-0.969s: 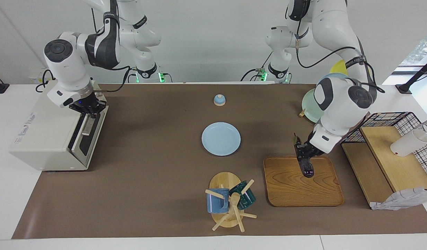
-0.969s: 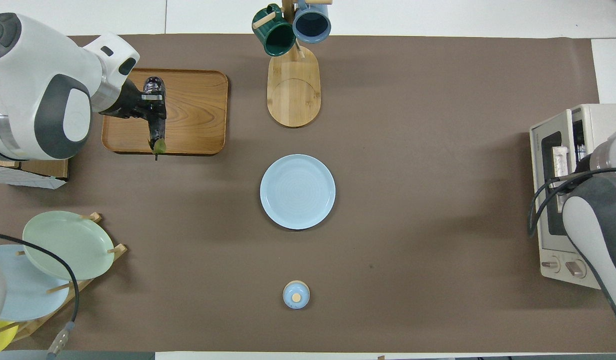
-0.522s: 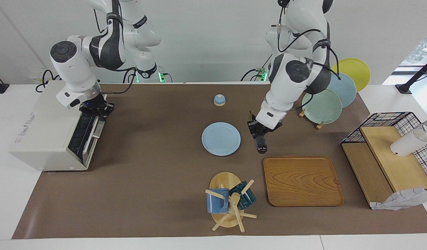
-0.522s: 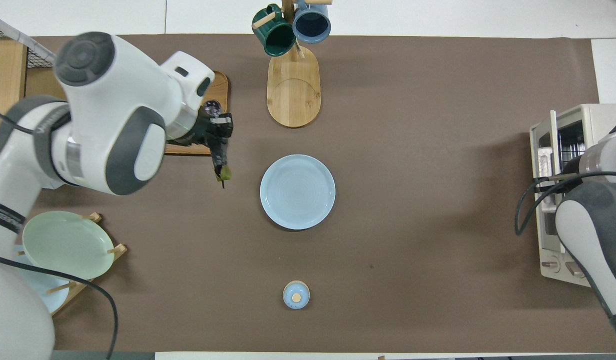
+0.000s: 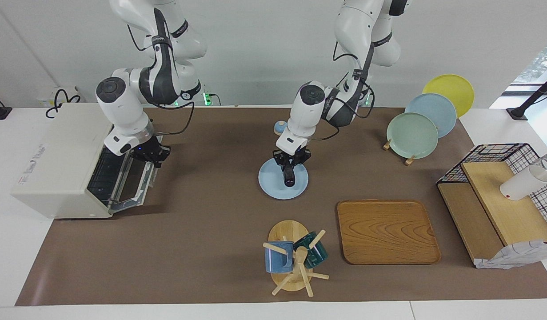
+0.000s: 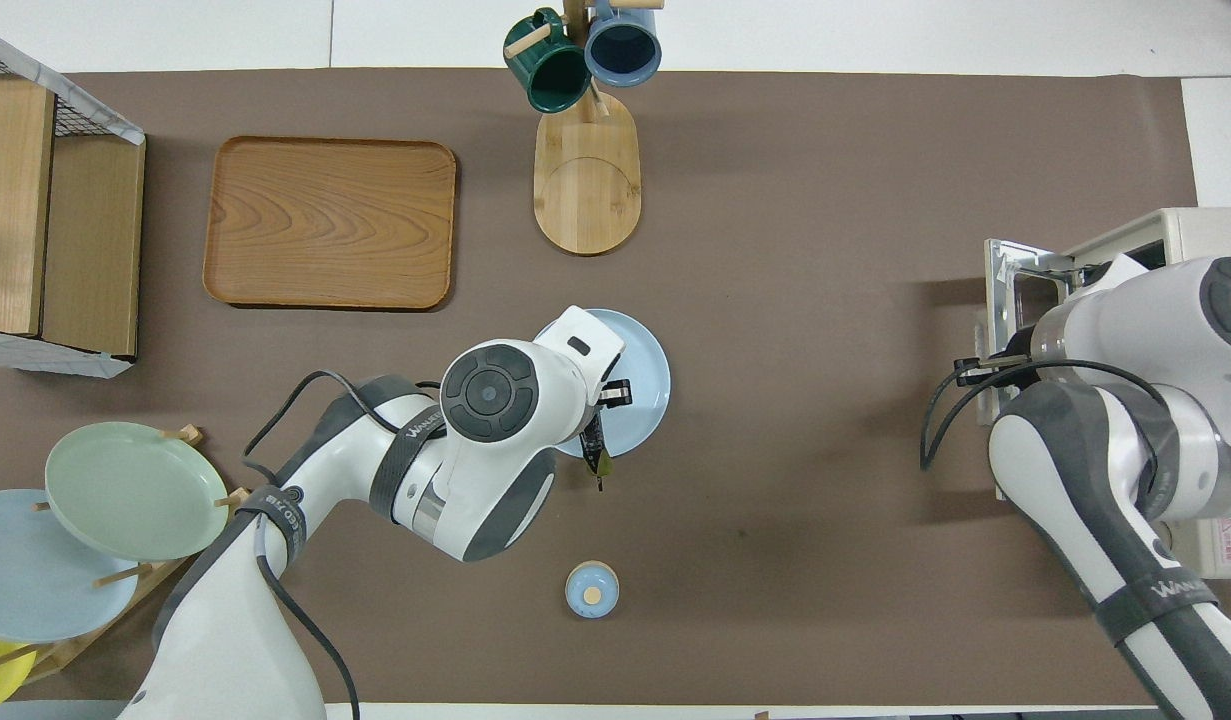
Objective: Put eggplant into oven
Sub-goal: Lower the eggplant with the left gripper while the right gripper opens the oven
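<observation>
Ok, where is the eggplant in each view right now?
Facing view: the eggplant hangs from the left gripper over the light blue plate, mid-table.
Overhead view: part of its dark body and its green stem end show past the left arm's wrist, at the plate's nearer rim.
Shared landmark: the light blue plate.
</observation>
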Controlling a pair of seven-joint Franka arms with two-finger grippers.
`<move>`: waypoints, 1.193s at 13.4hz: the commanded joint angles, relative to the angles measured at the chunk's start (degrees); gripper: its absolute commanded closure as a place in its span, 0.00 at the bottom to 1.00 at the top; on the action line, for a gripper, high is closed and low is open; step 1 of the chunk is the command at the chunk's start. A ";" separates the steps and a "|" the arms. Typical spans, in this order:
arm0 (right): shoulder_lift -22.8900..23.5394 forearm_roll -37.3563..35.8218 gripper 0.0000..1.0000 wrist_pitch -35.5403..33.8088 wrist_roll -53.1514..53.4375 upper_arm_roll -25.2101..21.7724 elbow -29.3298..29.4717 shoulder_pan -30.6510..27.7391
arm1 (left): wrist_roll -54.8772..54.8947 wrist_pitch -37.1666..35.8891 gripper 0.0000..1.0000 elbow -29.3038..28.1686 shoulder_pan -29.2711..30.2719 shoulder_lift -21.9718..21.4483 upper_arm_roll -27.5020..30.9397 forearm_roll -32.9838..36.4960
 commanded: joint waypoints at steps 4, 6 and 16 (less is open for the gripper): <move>5.21 -1.39 1.00 7.51 5.26 -0.89 -1.77 4.86 | 0.46 0.34 0.00 -0.02 -0.59 -0.35 1.39 -0.74; 5.21 -0.86 1.00 7.59 6.14 -0.81 -1.77 5.48 | 0.81 -4.56 0.00 2.69 0.99 -1.66 1.82 -0.39; 6.25 1.60 1.00 -3.38 18.97 -0.37 9.45 23.84 | 31.54 -35.42 0.00 21.25 29.62 -8.52 1.83 0.14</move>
